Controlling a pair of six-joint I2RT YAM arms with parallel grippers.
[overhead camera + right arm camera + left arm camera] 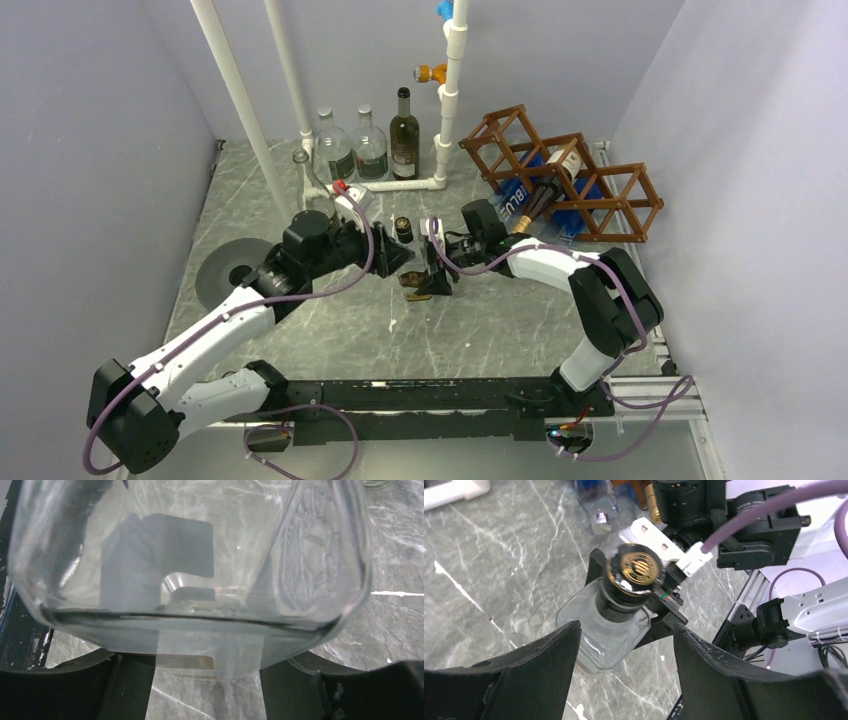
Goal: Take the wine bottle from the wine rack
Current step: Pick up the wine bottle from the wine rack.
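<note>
Clear glass bottle (200, 555) — contents indiscernible — was clamped in right gripper (205, 680); left gripper (626, 640) stood wide, empty. Wine rack (497, 122) held one gold-necked bottle (555, 180), partly hidden.

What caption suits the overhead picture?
The right gripper clamps a clear glass bottle beside the open left gripper; a dark bottle lies in the wooden rack at far right.

The clear bottle (200, 555) overflows the right wrist view, its cap (634, 570) out of sight.
</note>
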